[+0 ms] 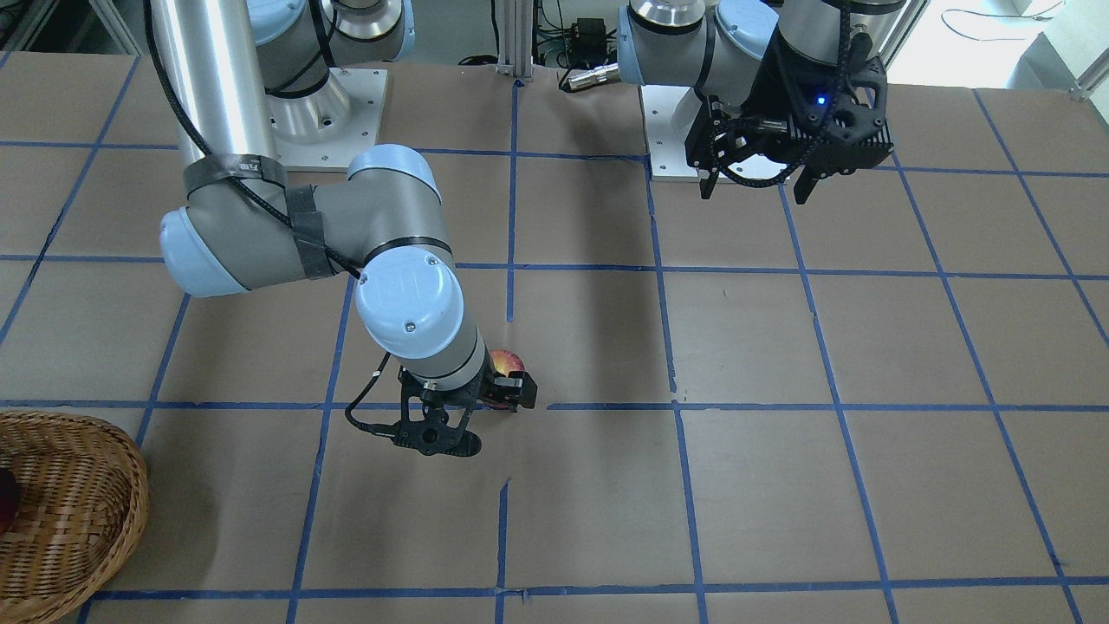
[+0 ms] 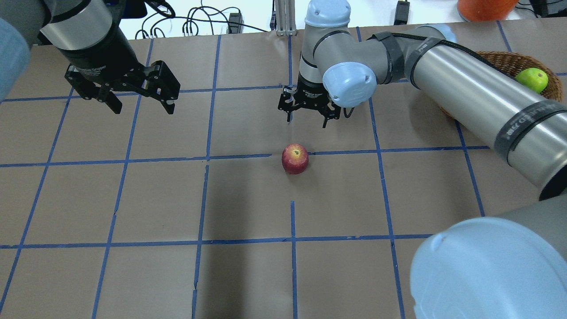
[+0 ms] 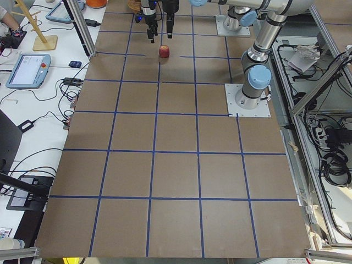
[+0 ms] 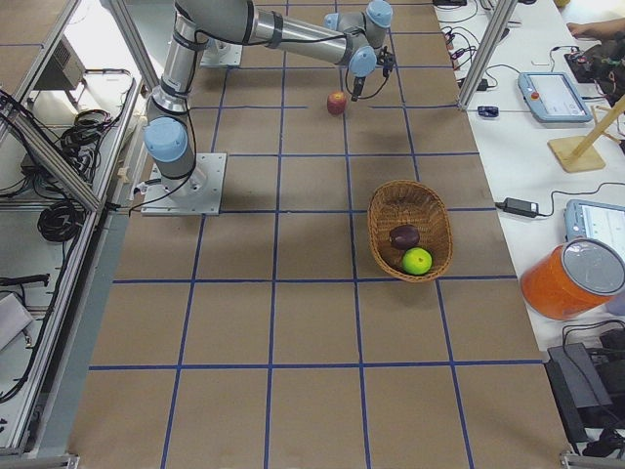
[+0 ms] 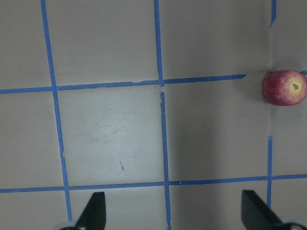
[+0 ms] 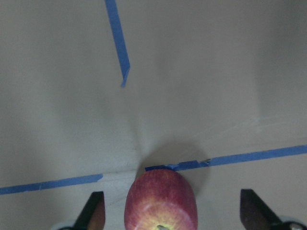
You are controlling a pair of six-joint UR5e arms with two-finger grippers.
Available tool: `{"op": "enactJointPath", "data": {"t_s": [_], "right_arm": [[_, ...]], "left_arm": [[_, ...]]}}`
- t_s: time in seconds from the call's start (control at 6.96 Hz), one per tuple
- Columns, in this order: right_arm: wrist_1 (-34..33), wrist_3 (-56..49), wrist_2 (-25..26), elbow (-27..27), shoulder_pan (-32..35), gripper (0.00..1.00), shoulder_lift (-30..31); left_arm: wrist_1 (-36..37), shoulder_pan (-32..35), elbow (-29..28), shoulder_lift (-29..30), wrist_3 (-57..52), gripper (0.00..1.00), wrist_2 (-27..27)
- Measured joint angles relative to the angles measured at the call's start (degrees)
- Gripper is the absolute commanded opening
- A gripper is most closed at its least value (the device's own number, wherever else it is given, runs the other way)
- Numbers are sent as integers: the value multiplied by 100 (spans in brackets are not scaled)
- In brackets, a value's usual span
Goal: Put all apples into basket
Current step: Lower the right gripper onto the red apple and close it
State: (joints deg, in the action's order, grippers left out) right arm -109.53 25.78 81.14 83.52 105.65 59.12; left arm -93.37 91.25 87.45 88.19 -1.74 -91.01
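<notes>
Hangs the right gripper (image 2: 307,120) just above the red apple (image 2: 295,158) at centre frame in the overhead view, with fingers spread wide so as to straddle the fruit; no contact yet. Leaves that apple alone on the table (image 2: 133,199), on a tape line (image 2: 239,156), well apart from the basket (image 4: 386,220) at mid-frame in the right-side view. Shows the green apple (image 4: 417,260) and maroon apple (image 4: 404,235) already inside, side by side. Parks the left gripper (image 2: 144,106) high at upper left, fingers likewise apart and holding nothing, probably to keep clear. Likely calls next for a straight descent and a close.
</notes>
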Motion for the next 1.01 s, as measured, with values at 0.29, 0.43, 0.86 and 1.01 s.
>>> {"op": "enactJointPath", "data": {"t_s": [0.29, 0.43, 0.86, 1.01], "right_arm": [[11, 25, -42, 77, 90, 100, -171], [-20, 23, -40, 186, 106, 100, -216], [-44, 17, -229, 435, 125, 91, -241], [-50, 37, -291, 515, 135, 30, -237]], "left_arm": [[276, -16, 42, -3, -2, 100, 4], [322, -31, 42, -3, 0, 100, 4], [400, -41, 44, 2, 8, 100, 2], [405, -40, 44, -1, 12, 100, 0]]}}
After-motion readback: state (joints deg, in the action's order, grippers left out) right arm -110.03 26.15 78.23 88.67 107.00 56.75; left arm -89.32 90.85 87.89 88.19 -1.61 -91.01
